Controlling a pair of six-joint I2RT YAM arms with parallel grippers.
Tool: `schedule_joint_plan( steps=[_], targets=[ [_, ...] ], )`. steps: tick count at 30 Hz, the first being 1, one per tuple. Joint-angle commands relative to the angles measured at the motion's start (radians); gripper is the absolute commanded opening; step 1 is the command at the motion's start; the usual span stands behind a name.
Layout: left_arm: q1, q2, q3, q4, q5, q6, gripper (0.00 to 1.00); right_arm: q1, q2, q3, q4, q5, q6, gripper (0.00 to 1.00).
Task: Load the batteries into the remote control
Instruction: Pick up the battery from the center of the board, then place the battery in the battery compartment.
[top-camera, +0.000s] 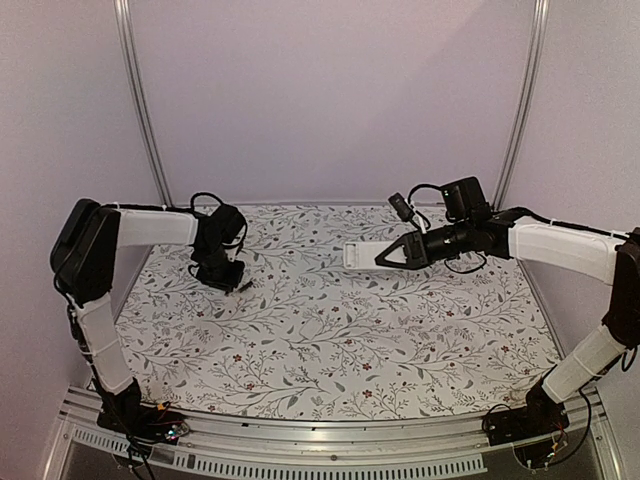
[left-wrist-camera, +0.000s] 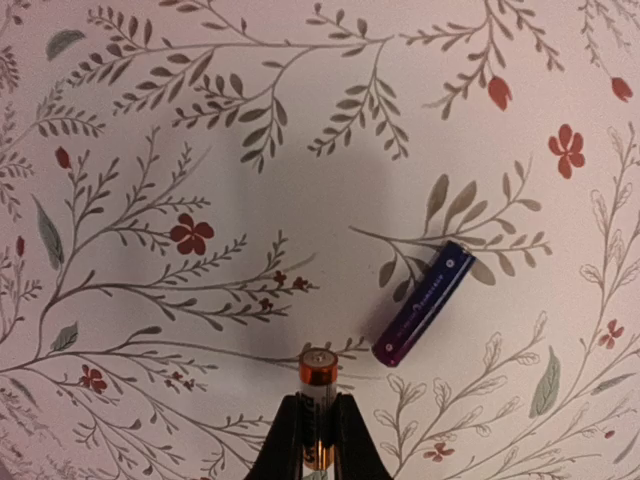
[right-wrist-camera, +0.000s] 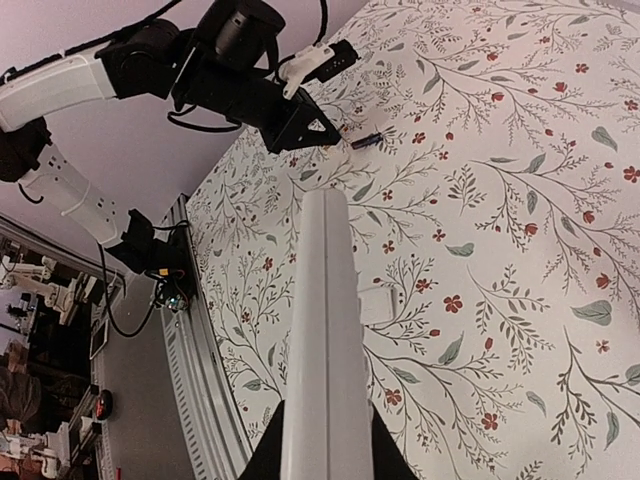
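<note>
TOP VIEW
- L gripper: far-left of table, pointing down at the cloth; finger state not legible from here.
- R gripper: far-centre, reaching left, fingers clamped on remote control, which is held about level above the cloth, white side up.
- Spacing: the two grippers well apart, patterned cloth between.
- Surface: floral cloth, white w/ grey sprigs & small red flowers, covers the tabletop.
- Surround: pale lilac walls; metal posts at back corners; slotted alu rail along near edge, arm bases on it.

L WRIST VIEW
- held battery: copper-topped cell pinched between the L fingers, copper end sticking out past the tips, over the cloth.
- loose battery: dark blue/purple cell, lying flat on cloth, slanted, up and right of held battery, near but apart.

R WRIST VIEW
- remote control: plain white, fills centre, gripped at its near end by both fingers; hides a strip of cloth behind it.
- white flat piece: small, on cloth just right of remote in view; identity cannot tell.
- L gripper: beyond remote's far end, loose battery a dark speck just beside its tip.
- Room: past table edge at left, cables & other equipment, blurred.
</note>
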Motion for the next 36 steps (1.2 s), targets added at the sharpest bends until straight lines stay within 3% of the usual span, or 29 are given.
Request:
schedule_joint_plan(
  steps=[1,7,14,22,36],
  targets=[
    [-0.011,-0.203,-0.037,0.107,0.014,-0.008,0.00,-0.009,-0.014,-0.030,0.104,-0.019,0.064,0.00],
    [-0.210,-0.438,-0.152,0.503,0.096,0.062,0.00,-0.008,0.012,-0.039,0.198,-0.014,0.197,0.00],
    [-0.375,-0.406,-0.209,0.906,0.153,0.016,0.00,-0.002,0.027,-0.064,0.307,-0.038,0.327,0.00],
    [-0.438,-0.302,-0.155,1.018,0.153,-0.010,0.00,0.023,0.035,-0.075,0.356,-0.057,0.385,0.00],
    [-0.454,-0.254,-0.131,1.050,0.153,-0.003,0.00,0.024,0.057,-0.077,0.405,-0.082,0.450,0.00]
  ],
)
